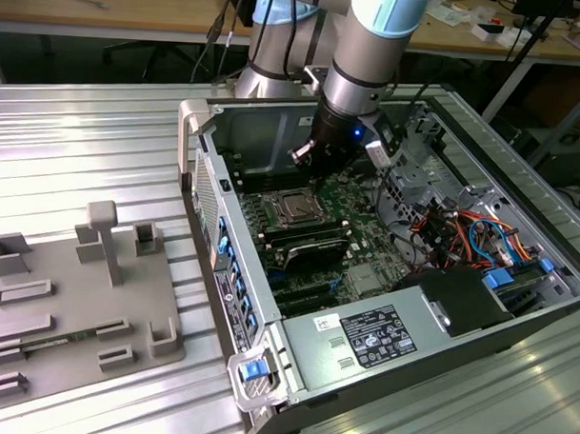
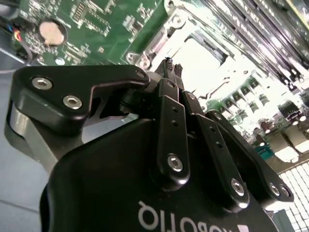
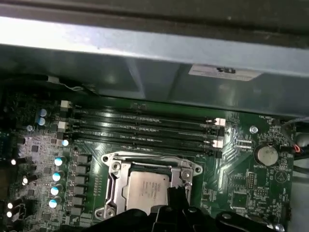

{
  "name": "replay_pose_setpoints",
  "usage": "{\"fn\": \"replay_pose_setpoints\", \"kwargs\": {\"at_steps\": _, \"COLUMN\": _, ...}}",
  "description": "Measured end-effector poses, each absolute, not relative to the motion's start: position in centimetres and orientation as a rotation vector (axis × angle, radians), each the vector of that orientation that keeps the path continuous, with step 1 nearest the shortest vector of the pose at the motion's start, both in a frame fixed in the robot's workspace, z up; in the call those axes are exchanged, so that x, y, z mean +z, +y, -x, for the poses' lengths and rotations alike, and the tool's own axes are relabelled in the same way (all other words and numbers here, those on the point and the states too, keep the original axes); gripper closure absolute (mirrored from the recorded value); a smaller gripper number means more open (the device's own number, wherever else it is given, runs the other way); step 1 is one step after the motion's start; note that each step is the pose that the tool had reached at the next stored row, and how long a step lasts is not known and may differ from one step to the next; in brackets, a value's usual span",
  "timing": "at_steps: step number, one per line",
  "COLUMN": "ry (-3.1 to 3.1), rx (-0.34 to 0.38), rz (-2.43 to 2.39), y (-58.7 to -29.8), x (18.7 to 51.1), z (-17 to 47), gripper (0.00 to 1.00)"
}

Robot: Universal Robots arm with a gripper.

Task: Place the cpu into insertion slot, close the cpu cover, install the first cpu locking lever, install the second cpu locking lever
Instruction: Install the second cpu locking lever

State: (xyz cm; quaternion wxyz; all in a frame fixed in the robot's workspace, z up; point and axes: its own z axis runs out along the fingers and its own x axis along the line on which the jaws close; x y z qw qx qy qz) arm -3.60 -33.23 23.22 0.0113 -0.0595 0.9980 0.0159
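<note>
The gripper (image 2: 170, 67) hung above the insertion slot (image 3: 149, 186) at lower centre of the first wrist view, fingers (image 2: 166, 82) pressed together and holding nothing. The cpu (image 3: 145, 189) lay seated in the slot, with the cpu cover (image 3: 116, 166) closed around it.

Near edge of the cpu (image 3: 145, 191) and cpu cover (image 3: 150, 164) masked by gripper (image 3: 175, 194) in first wrist view, cpu face washed out by glare in second wrist view, locking levers indistinguishable.
</note>
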Motion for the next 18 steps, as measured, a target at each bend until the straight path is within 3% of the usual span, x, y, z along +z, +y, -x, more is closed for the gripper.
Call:
{"fn": "replay_pose_setpoints", "kwargs": {"at_steps": 9, "ry": 3.117, "rx": 0.050, "rz": 0.186, "y": -33.4, "x": 23.1, "z": 1.5, "gripper": 0.89}}
{"fn": "replay_pose_setpoints", "kwargs": {"at_steps": 18, "ry": 3.117, "rx": 0.047, "rz": 0.186, "y": -35.7, "x": 23.1, "z": 1.5, "gripper": 0.89}}
